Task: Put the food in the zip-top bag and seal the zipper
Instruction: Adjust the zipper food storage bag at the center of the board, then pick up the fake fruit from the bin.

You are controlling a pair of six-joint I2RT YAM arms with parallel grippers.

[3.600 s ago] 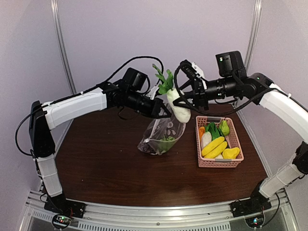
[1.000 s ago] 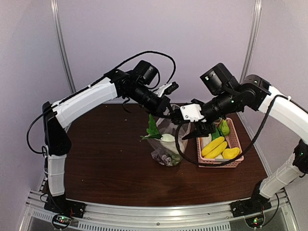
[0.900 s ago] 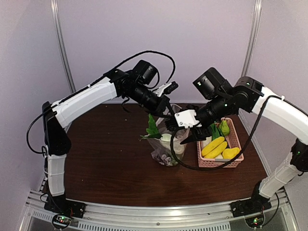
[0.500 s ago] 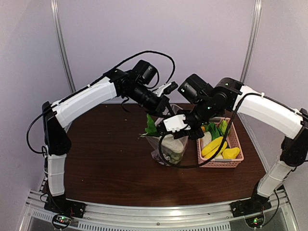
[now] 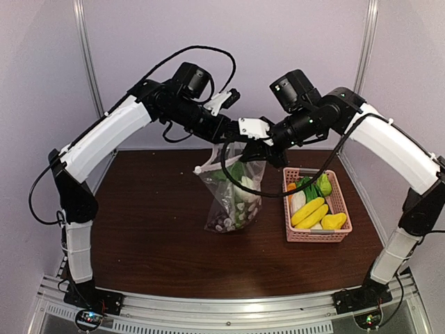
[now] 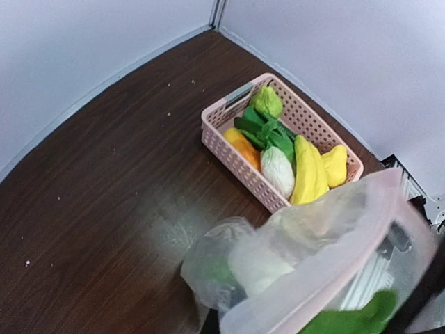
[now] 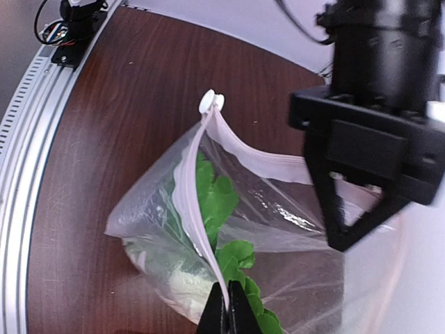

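- Pale lilac walls (image 5: 278, 42) enclose a dark brown wood-grain surface (image 5: 153, 229).
- Zip-top bag (image 5: 233, 198): hangs upright between the two arms, over the middle of the surface and just left of the pink basket (image 5: 316, 235). Whether its bottom touches the surface cannot be told.
- Left end effector (image 7: 344, 236): clenched, its black tips pinching one lip of the bag mouth.
- Right end effector (image 7: 227, 309): clenched on the zipper (image 7: 184, 195), gripping the pale strip on the opposite lip.
- Zipper condition: not sealed. In the right wrist view the two lips meet at a white tab (image 7: 209, 102) at one end and spread well apart toward the left end effector.
- Bag contents: leafy greens (image 7: 215, 198) lie high in the bag, just under the mouth. A white radish (image 5: 247, 188) sits mid-bag, and pale blotches show at the bottom.
- Pink basket: stands on the surface, right of the bag. It holds yellow bananas (image 6: 306, 170), a yellow lemon (image 5: 334, 221), a second white piece (image 6: 277, 170), an orange piece (image 6: 242, 146), more greens (image 6: 268, 132) and a round green fruit (image 6: 266, 101).
- Left wrist view: the bag fills the lower right, blurred; that end effector's own fingers cannot be made out there.
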